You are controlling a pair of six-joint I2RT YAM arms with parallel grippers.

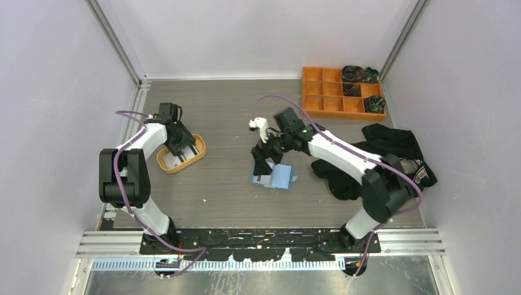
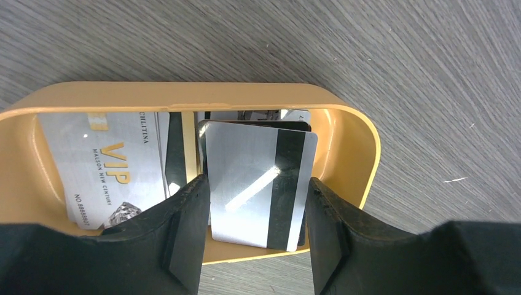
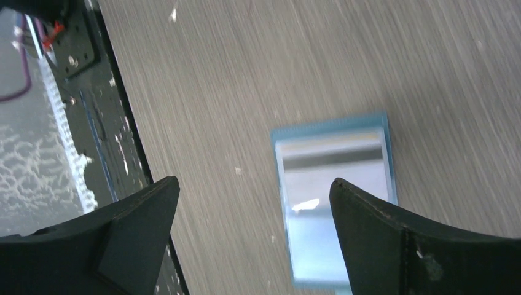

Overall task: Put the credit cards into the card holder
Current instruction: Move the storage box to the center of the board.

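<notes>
"At the table's left side, over the orange oval tray (image 1: 198, 145), what did your left gripper (image 2: 257, 183) have?" the desk asked.

"Its fingers (image 2: 184, 233) were narrowed to a card's width, one against each long edge of a striped silver card (image 2: 242, 166). The card looked gripped and tipped up over the near rim. The other credit cards (image 1: 176, 161) lay loose in the tray, with a grey VIP card (image 2: 98, 166) flat beside it."

"And the right?"

"My right gripper (image 3: 252, 184) hung spread wide and empty over the card holder (image 3: 307, 184). The holder lay open on the wood-grain table (image 1: 227, 110) near the middle, well apart from the tray. Through its clear pocket something grey with a dark band showed, but the picture was too blurred to call it a card."

"How would the card handle?"

"I judged it light, thin and stiff, with a glossy face likely to slip. The hold was edge to edge across the width, leaving one short end free to lead into a pocket. The holder looked soft and light enough to slide on the table. I reckoned it needed pinning by its blue border while the card went in."
</notes>
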